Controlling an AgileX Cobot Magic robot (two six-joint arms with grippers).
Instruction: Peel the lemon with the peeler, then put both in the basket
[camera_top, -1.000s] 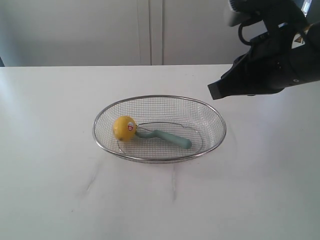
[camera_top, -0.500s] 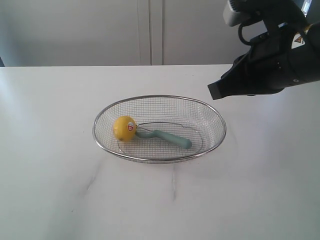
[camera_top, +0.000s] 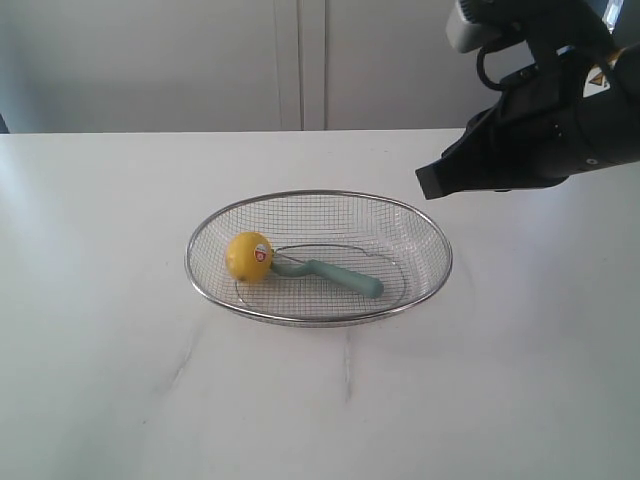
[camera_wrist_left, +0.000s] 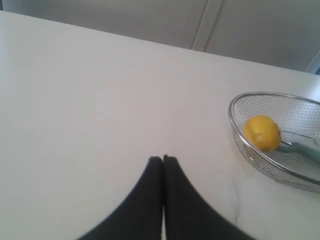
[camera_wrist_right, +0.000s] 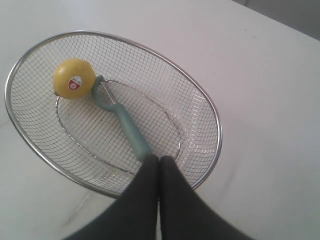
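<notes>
Starting at the left, over bare white table (camera_top: 100, 350): left gripper (camera_wrist_left: 163, 159), out of sight in the exterior view, caught only by its own wrist camera. Fingers pressed flat together, no gap, nothing between them. Well apart from the basket (camera_wrist_left: 231, 115), off its left end.

Next, mid-table, the basket (camera_top: 190, 262) itself: oval wire mesh, thick metal rim, sitting flat. Inside, at its left end, the lemon (camera_top: 249, 256), bright yellow, sticker (camera_top: 262, 254) turned toward the right and near side. Hard to tell from here whether any peel is gone.

Just right of the lemon, also in the basket, the peeler (camera_top: 335, 272). Lying flat on the mesh floor, hooked head toward the lemon and apparently touching it, though the mesh blurs that spot. Teal handle running right and slightly nearer, ending short of the right wall.

Same layout from the right wrist camera: lemon (camera_wrist_right: 74, 78), peeler (camera_wrist_right: 127, 127), rim (camera_wrist_right: 218, 130).

Farthest right, raised above the table beyond the basket's far right rim: right gripper (camera_top: 432, 182). Black, tip aimed left and down. Fingers closed tight against each other (camera_wrist_right: 159, 159), empty, clear of the basket and all in it.
</notes>
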